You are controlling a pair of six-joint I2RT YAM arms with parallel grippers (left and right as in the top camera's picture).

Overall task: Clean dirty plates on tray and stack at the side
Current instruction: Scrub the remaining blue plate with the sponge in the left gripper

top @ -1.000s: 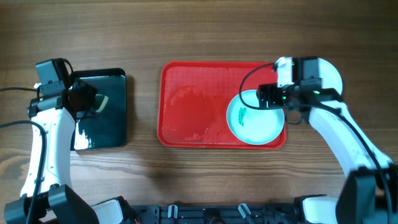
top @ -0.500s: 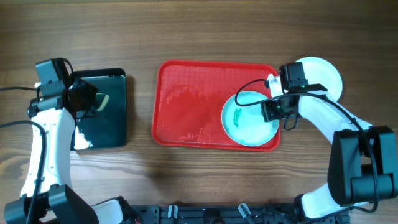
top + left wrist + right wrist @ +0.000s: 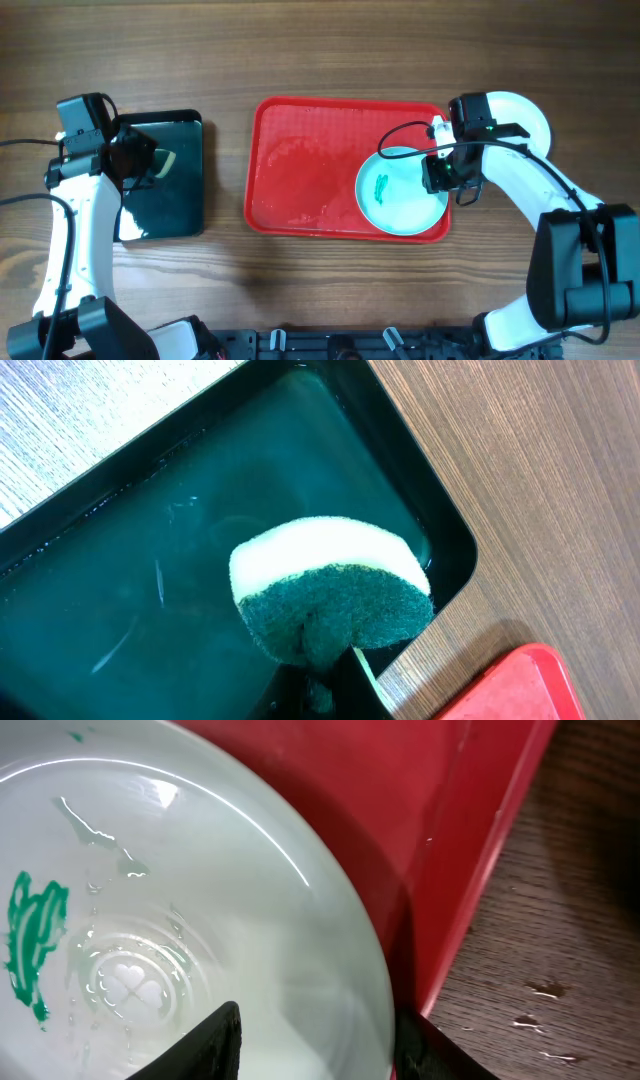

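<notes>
The right gripper (image 3: 315,1032) stands spread, one finger on each side of the near rim of the smeared cyan plate (image 3: 200,900) inside the red tray (image 3: 300,170). The left gripper (image 3: 322,678) pinches a sponge (image 3: 330,590); a black tray (image 3: 130,580) lies below it.

Right end effector (image 3: 318,1045) straddles the rim of a pale cyan plate (image 3: 400,195). The red tray (image 3: 300,170) has a raised wall that stands just outside its outer finger. Beyond that wall, near it, a white plate (image 3: 522,115) lies on the desk (image 3: 320,50) (partly under the arm). Past the cyan plate, the tray floor is bare.

Left end effector (image 3: 150,164), its gap filled by a sponge (image 3: 330,600), hangs over a glossy black tray (image 3: 180,205) whose rim rings the space beneath. A bare strip of desk separates the two trays.
</notes>
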